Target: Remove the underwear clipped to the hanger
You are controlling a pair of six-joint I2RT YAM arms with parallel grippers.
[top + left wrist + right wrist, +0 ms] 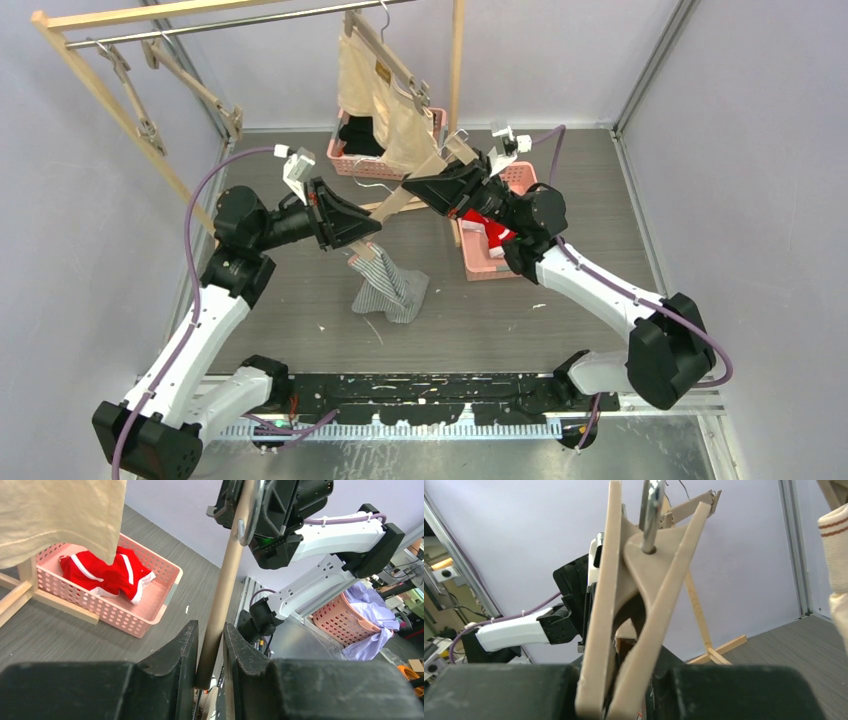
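A wooden hanger (398,207) hangs tilted in mid-air between the two arms, above the middle of the tabletop (580,300). Its lower end is at the left gripper (372,232) and its other end is at the right gripper (412,187). In the left wrist view the jaws stand on either side of the hanger's thin bar (225,580) with a sliver of gap on one side, so I cannot tell whether they press it. In the right wrist view the jaws are clamped on the wooden clip at the hanger's end. The striped underwear (388,285) hangs from under the left gripper. Its lower edge is bunched on the tabletop, and its top edge is hidden, so whether a clip holds it cannot be told. The red underwear (487,228) lies in a pink basket (478,268) just behind the right wrist. The beige underwear (375,100) is clipped to a second hanger (395,55) on the rail (230,22), with its hem close to the raised clip end. Below it, a second basket (345,162) at the far edge holds black clothes (362,135). The rack's slanted wooden leg (120,110) runs near the left arm. Bare tabletop shows in front of the striped piece and out to the right wall.
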